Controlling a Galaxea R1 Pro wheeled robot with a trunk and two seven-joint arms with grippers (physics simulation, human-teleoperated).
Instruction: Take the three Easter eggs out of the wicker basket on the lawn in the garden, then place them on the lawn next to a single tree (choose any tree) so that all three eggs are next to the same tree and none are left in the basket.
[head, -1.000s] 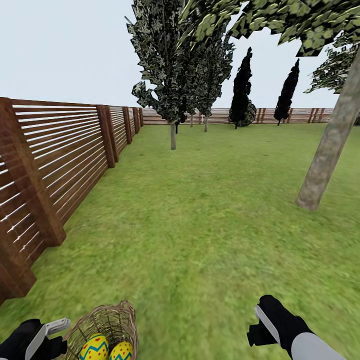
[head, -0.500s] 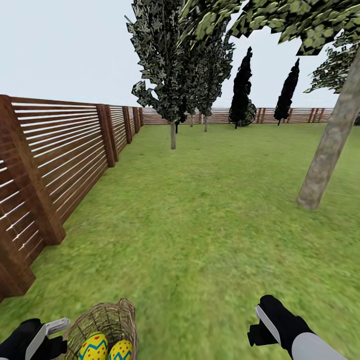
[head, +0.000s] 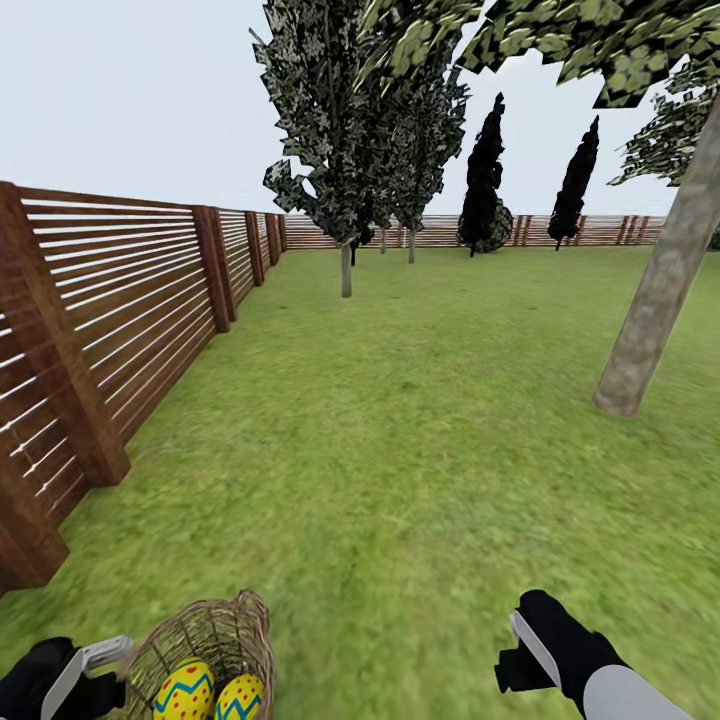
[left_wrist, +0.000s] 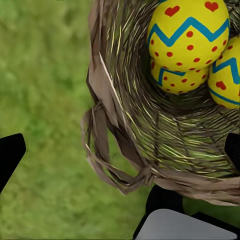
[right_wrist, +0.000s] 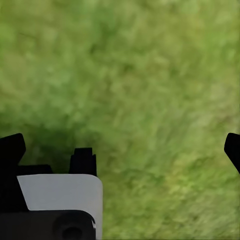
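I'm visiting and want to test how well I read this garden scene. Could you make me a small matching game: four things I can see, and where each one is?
Things:
1. Easter eggs
2. wicker basket
3. wooden fence
4. thick tree trunk

Places:
A. along the lawn's left side
B. rising from the grass at the right
C. on the grass by the left gripper
D. inside the basket

Pairs: 1-D, 2-C, 3-A, 4-B

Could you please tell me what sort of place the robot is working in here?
A fenced garden, most likely: a wide lawn, a slatted wooden fence along its edges, and trees, one thick trunk standing nearby.
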